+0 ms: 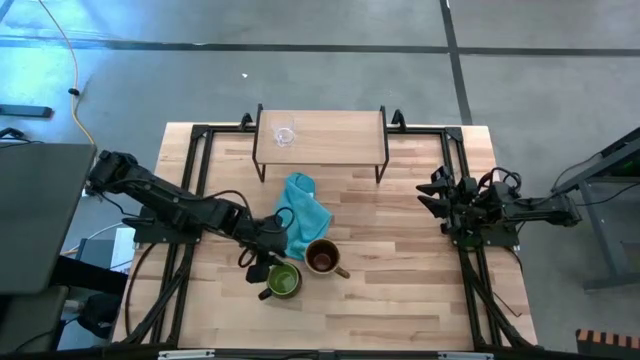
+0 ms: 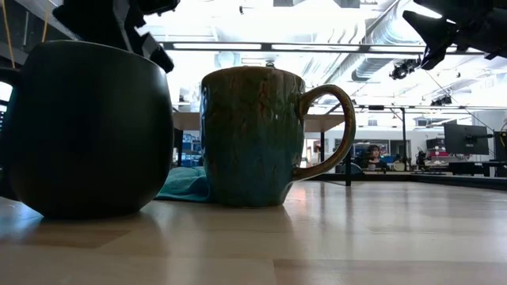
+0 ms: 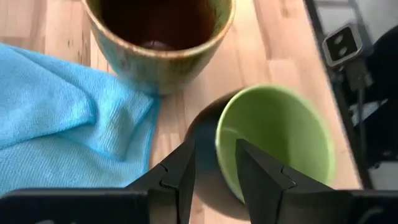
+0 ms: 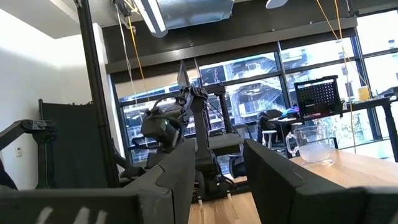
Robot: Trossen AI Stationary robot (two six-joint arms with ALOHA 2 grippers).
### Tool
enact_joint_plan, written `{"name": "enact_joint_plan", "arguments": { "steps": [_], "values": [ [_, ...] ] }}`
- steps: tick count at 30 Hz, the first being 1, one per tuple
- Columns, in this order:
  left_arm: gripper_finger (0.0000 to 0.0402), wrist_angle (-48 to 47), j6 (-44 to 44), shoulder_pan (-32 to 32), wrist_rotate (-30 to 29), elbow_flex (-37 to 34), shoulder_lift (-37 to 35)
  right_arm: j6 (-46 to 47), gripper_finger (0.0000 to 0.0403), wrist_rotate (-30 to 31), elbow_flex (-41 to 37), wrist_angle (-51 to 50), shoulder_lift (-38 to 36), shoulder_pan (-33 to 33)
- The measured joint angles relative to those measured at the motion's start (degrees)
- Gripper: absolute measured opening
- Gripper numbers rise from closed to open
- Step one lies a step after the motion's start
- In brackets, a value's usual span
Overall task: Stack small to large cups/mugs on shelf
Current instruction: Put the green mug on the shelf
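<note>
The dark mug with green inside [image 1: 283,280] stands on the table near its front edge, and my left gripper [image 3: 214,152] is reaching, part open, for its rim from the left. Right beside it stands the olive-tan mug with brown inside [image 1: 322,257], its handle toward the table's right. The tiny clear glass cup [image 1: 285,135] stands on the light-wood shelf [image 1: 340,135] at the far edge. My right gripper [image 4: 217,149] waits open at the table's right side, holding nothing. My left gripper holds nothing yet and is over the dark mug's rim [image 3: 219,140], on the mug's left side. One finger [image 3: 258,171] is over the green inside, and the other finger [image 3: 180,174] is outside the dark wall. The fingers slant down from the table's left. The mug's base [image 2: 87,212] rests on the table.
A teal-blue cloth [image 1: 305,215] lies crumpled between the shelf and the two mugs, touching the olive-tan mug's far left side. Black frame rails [image 1: 195,190] run along both table sides. Bare wood lies to the right of the mugs.
</note>
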Motion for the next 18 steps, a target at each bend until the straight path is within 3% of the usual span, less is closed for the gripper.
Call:
{"name": "enact_joint_plan", "arguments": {
  "steps": [11, 18],
  "values": [
    [0.0104, 2.55, 2.61, 0.00, 0.60, -0.03, 3.89, 1.07, 0.0128, 0.20, 0.00, 0.51, -0.02, 0.02],
    [0.0093, 2.00, -0.38, -0.04, -0.67, -0.03, 4.03, 1.07, 0.0128, 0.17, 0.00, 0.25, -0.02, 0.02]
  ]
}}
